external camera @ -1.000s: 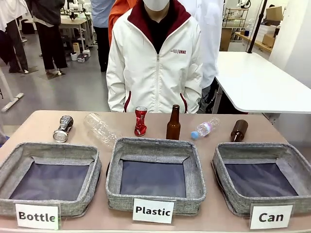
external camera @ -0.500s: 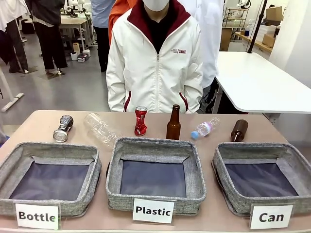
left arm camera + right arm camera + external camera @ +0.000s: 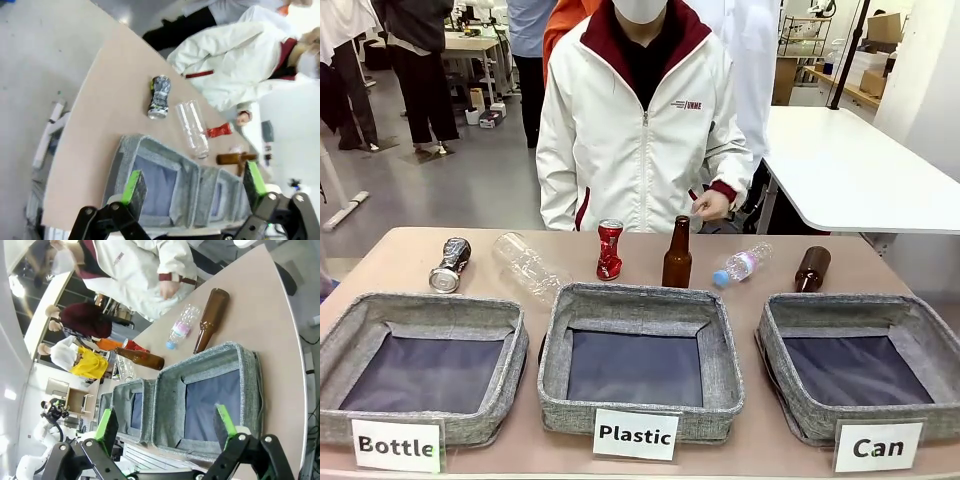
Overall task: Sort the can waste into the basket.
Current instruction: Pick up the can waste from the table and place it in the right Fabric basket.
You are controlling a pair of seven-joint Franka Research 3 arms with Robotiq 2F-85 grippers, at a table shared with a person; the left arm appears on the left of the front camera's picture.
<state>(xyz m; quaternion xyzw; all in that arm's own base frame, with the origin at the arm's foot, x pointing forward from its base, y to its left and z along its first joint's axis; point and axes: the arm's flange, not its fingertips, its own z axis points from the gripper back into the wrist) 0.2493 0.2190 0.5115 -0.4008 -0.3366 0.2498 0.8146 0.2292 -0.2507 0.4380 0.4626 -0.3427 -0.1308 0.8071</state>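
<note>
Front view: nothing lies in the Can basket (image 3: pixel 840 304), which is set at 4 o'clock of the picture, and both cans are left on the table beyond the baskets. The crushed red can (image 3: pixel 609 250) is stood at 12 o'clock of the Plastic basket (image 3: pixel 640 297), with an upright brown bottle (image 3: pixel 677 253) just beside it at its 3 o'clock. The dark can (image 3: pixel 450 265) is laid on its side at 12 o'clock of the Bottle basket (image 3: pixel 420 305), with a clear bottle (image 3: pixel 525 265) at its 3 o'clock. In the wrist views the jaws of the left gripper (image 3: pixel 194 181) and the right gripper (image 3: pixel 166 424) are spread wide, with nothing between them. The red can is judged the nearer pick for the right arm. It is best approached from above, with the fingers set at 12 and 6 o'clock so the bottle is not knocked. A light squeeze should be enough on crumpled metal. The person's hand (image 3: pixel 710 206), held at 1 o'clock of the bottle, should be given room. The can is best released low over the dark lining.
</note>
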